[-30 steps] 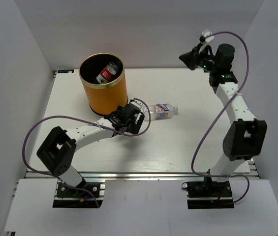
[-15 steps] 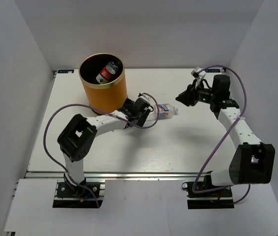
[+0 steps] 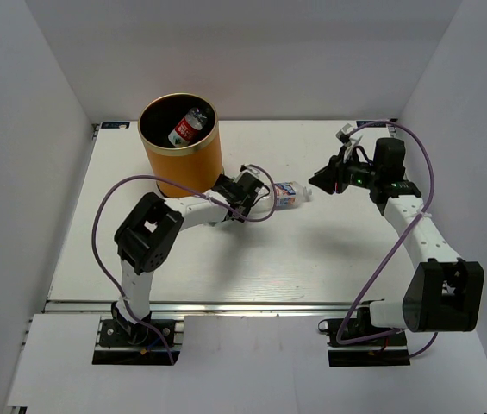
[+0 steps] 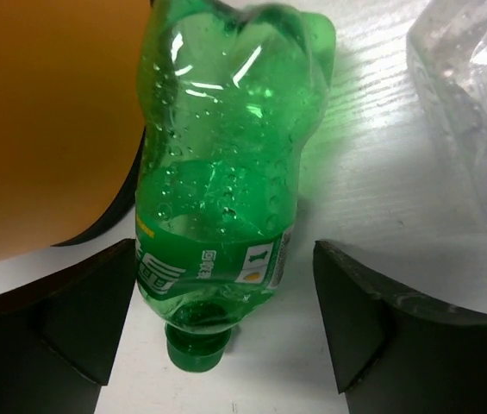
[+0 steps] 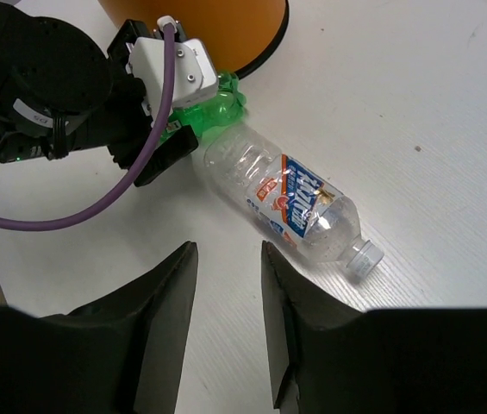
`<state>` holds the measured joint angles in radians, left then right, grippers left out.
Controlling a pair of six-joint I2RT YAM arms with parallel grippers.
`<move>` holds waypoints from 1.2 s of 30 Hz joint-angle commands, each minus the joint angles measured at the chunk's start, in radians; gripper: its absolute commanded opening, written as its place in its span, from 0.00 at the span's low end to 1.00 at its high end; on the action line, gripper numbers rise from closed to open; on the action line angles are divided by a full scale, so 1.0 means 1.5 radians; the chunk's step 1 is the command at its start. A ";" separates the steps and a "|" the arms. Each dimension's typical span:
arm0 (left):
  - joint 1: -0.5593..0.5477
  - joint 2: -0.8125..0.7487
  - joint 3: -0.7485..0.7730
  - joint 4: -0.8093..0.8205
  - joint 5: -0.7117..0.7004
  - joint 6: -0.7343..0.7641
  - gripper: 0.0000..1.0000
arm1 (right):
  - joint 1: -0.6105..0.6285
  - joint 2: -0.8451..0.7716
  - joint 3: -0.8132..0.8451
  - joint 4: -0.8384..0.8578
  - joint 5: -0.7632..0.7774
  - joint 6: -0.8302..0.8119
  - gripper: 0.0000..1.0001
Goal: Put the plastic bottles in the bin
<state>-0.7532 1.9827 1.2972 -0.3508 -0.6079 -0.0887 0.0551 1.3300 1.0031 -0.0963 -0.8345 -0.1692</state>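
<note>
The orange bin (image 3: 180,164) stands at the far left with a red-labelled bottle (image 3: 187,128) inside. A green bottle (image 4: 217,198) lies on the table against the bin's base (image 4: 45,121), cap towards my left wrist. My left gripper (image 4: 226,319) is open and empty, a jaw on either side of the bottle's neck without touching it. A clear bottle with a blue-white label (image 5: 290,207) lies just right of the green one (image 5: 213,108). My right gripper (image 5: 228,259) is open and empty, hovering near this bottle. No other bottles are in view.
The bin's wall (image 5: 200,26) is right beside the left gripper (image 3: 245,191). My right gripper (image 3: 322,179) is close to the clear bottle's cap end (image 3: 306,193). Purple cables loop from both arms. White walls enclose the table on three sides.
My left gripper has reached forward to the green bottle by the bin. My right arm has come down from high at the back to just right of the clear bottle.
</note>
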 commanded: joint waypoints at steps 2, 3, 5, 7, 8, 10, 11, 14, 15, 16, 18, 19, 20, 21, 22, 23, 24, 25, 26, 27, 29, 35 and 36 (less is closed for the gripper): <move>0.005 0.016 0.014 -0.020 0.038 -0.011 0.87 | -0.003 -0.009 0.010 -0.014 -0.004 -0.019 0.46; 0.005 0.022 0.014 -0.028 0.044 -0.011 0.85 | -0.003 -0.008 0.012 -0.020 -0.004 -0.021 0.57; 0.005 0.022 0.014 -0.028 0.052 -0.019 0.81 | -0.003 -0.004 0.014 -0.027 -0.005 -0.030 0.60; 0.005 0.022 0.008 -0.019 0.073 -0.019 0.67 | -0.003 -0.005 0.014 -0.033 -0.006 -0.039 0.64; 0.005 0.022 0.001 -0.019 0.073 -0.019 0.62 | -0.003 -0.002 0.013 -0.034 -0.005 -0.041 0.64; 0.005 0.022 0.001 -0.019 0.089 -0.019 0.49 | -0.003 -0.002 0.015 -0.039 -0.004 -0.046 0.64; 0.005 0.022 0.007 -0.019 0.099 -0.019 0.43 | -0.004 0.002 0.016 -0.043 -0.007 -0.047 0.65; 0.005 0.022 0.008 -0.019 0.127 -0.019 0.25 | -0.002 0.007 0.023 -0.052 -0.009 -0.058 0.65; 0.005 0.010 0.008 -0.019 0.139 -0.019 0.21 | -0.002 0.009 0.030 -0.056 -0.008 -0.068 0.65; -0.003 0.000 0.008 -0.013 0.145 -0.019 0.17 | -0.002 0.012 0.031 -0.068 -0.007 -0.072 0.66; -0.010 -0.050 0.008 -0.013 0.163 -0.019 0.08 | -0.003 0.023 0.046 -0.085 -0.003 -0.105 0.87; -0.010 -0.073 0.014 -0.013 0.176 -0.019 0.05 | -0.002 0.029 0.052 -0.116 -0.003 -0.114 0.90; -0.010 -0.120 0.014 -0.013 0.182 -0.019 0.00 | -0.001 0.035 0.057 -0.129 -0.002 -0.157 0.90; -0.010 -0.141 0.035 -0.013 0.182 -0.025 0.00 | -0.002 0.053 0.078 -0.140 0.006 -0.166 0.90; -0.010 -0.159 0.054 -0.043 0.182 -0.025 0.00 | -0.001 0.060 0.085 -0.171 0.011 -0.177 0.90; -0.010 -0.170 0.079 -0.063 0.169 -0.031 0.00 | -0.003 0.073 0.096 -0.178 0.014 -0.197 0.90; -0.010 -0.187 0.130 -0.078 0.157 -0.031 0.00 | -0.002 0.085 0.104 -0.188 0.024 -0.220 0.90; -0.010 -0.193 0.155 -0.097 0.157 -0.025 0.00 | -0.003 0.096 0.108 -0.192 0.029 -0.239 0.90; -0.010 -0.193 0.179 -0.097 0.150 -0.025 0.00 | -0.005 0.101 0.112 -0.197 0.033 -0.251 0.90; -0.010 -0.201 0.227 -0.109 0.150 -0.017 0.00 | -0.003 0.108 0.116 -0.201 0.035 -0.276 0.90; -0.010 -0.201 0.274 -0.122 0.133 -0.017 0.00 | -0.004 0.116 0.121 -0.207 0.041 -0.310 0.90; 0.017 -0.222 0.367 -0.066 -0.062 -0.023 0.00 | -0.003 0.124 0.121 -0.205 0.059 -0.350 0.90; 0.023 -0.230 0.374 -0.056 -0.084 -0.023 0.00 | -0.005 0.124 0.122 -0.204 0.057 -0.348 0.90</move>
<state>-0.7521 1.6653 1.8366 -0.4610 -0.5388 -0.1215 0.0532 1.5124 1.1397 -0.3950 -0.7555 -0.6392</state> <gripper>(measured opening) 0.687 0.904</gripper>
